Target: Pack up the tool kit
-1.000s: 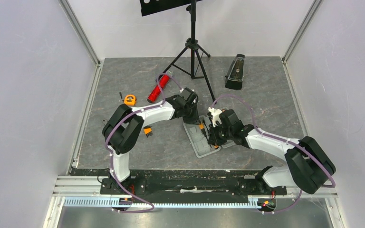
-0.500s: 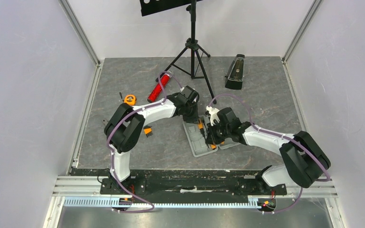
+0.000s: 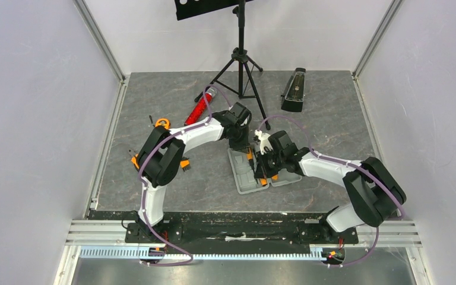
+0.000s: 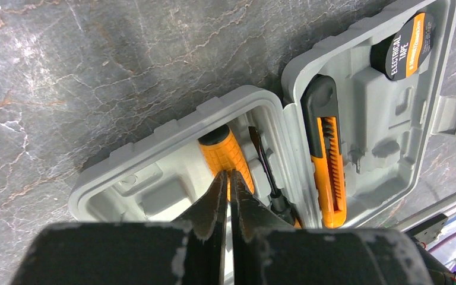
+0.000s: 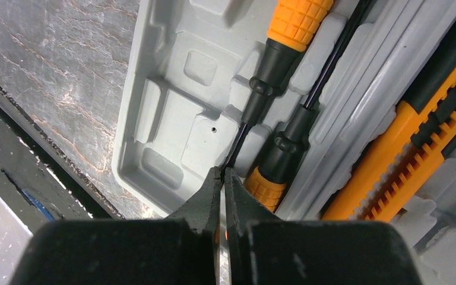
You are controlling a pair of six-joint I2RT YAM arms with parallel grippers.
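**Tool kit case** (image 3: 246, 180), open, lies mid-tabletop towards the near edge. Both pincers are pressed together, pinching nothing, and rest on one screwdriver (image 4: 221, 151): left gripper (image 4: 228, 177) at the handle, right gripper (image 5: 222, 173) at the shaft. Probable step: seating it. Next comes fetching loose tools. Only the top view shows the tape measure (image 3: 162, 123), near the left edge.

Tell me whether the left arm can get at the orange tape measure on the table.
Probably yes. The tape measure lies uncovered on the table beside the left arm, nothing on it. The left claw is shut over the open case, so it must pull back and open first.
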